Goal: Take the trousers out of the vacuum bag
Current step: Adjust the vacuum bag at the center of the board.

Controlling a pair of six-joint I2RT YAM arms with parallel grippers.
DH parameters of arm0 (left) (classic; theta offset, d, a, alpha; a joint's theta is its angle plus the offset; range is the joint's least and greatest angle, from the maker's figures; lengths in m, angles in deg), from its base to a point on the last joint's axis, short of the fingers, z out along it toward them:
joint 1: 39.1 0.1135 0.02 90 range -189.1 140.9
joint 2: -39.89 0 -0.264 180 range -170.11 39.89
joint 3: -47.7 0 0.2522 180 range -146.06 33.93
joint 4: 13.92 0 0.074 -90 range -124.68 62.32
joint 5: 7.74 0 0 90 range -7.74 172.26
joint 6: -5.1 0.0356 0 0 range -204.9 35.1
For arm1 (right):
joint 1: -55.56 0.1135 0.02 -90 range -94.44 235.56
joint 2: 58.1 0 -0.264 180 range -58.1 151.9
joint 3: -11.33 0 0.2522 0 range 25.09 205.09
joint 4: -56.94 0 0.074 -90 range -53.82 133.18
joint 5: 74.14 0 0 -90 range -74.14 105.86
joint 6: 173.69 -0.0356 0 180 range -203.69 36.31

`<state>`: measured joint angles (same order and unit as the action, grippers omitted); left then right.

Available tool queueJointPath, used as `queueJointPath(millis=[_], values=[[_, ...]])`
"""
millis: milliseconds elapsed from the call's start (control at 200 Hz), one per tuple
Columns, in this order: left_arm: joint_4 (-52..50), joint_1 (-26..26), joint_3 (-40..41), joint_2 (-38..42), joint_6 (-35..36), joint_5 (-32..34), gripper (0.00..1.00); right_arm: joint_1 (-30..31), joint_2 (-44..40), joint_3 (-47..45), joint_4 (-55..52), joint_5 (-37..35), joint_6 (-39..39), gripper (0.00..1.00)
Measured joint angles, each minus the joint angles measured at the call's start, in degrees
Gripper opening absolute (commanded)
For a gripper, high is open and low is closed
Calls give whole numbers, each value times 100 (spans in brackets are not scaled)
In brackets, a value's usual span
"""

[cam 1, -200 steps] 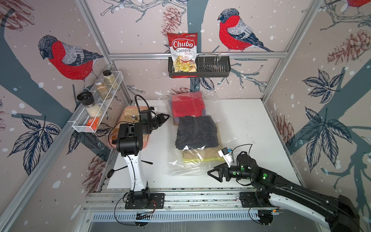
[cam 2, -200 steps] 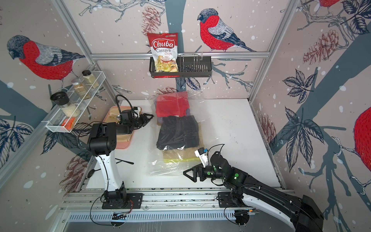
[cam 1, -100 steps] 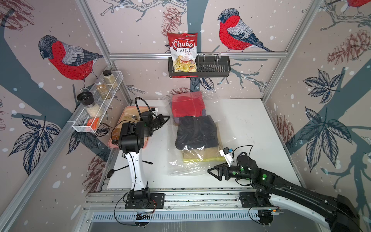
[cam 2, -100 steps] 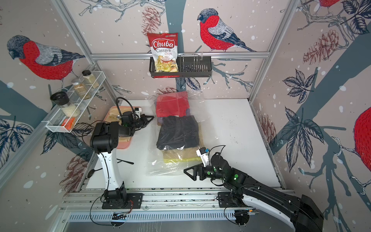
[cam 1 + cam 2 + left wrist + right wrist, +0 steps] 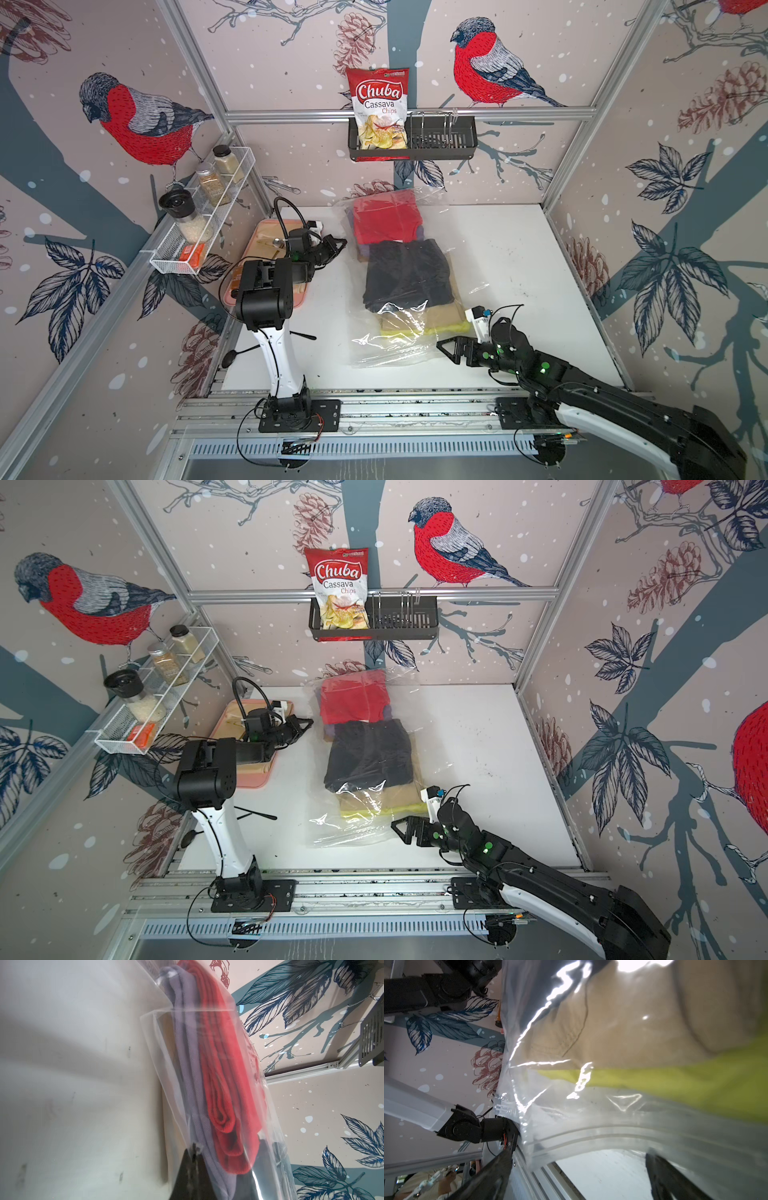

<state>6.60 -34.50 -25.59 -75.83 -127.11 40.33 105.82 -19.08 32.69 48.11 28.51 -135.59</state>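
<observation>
The clear vacuum bag (image 5: 388, 351) lies mid-table with the trousers inside: red (image 5: 386, 220) at the far end over purple (image 5: 363, 251), black (image 5: 407, 276) in the middle, tan (image 5: 440, 318) and yellow (image 5: 415, 330) near the front. My left gripper (image 5: 341, 242) is at the bag's left edge beside the red and purple pair. In the left wrist view it (image 5: 194, 1149) is shut with a crumple of bag film pinched at its tip. My right gripper (image 5: 445, 348) stands open at the bag's front right corner, and the zip strip (image 5: 591, 1136) arches just ahead of its fingers (image 5: 492, 1174).
A pink tray (image 5: 297, 297) sits under my left arm at the table's left. A wire shelf (image 5: 166, 257) with spice jars hangs on the left wall. A black basket (image 5: 436, 143) on the back wall holds a chips packet (image 5: 378, 108). The aluminium rail (image 5: 415, 409) runs along the front.
My left gripper's jaws have shut at the bag's left edge. The right gripper has come down and turned a little; the bag has not visibly moved.
</observation>
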Motion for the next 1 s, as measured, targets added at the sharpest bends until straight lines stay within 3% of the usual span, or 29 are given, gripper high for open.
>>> queueJointPath(millis=[370, 790, 1000], values=[[-426, 0, 391, 494, 378, 422, 0, -1071, 140, -229, 664, 205, -249, 100], [-859, 0, 391, 660, 623, 723, 0, -1497, 2227, 457, 1504, 654, -157, 100], [-1049, 9, 317, 697, 691, 802, 0, -1532, 2706, 640, 1784, 708, -52, 100]])
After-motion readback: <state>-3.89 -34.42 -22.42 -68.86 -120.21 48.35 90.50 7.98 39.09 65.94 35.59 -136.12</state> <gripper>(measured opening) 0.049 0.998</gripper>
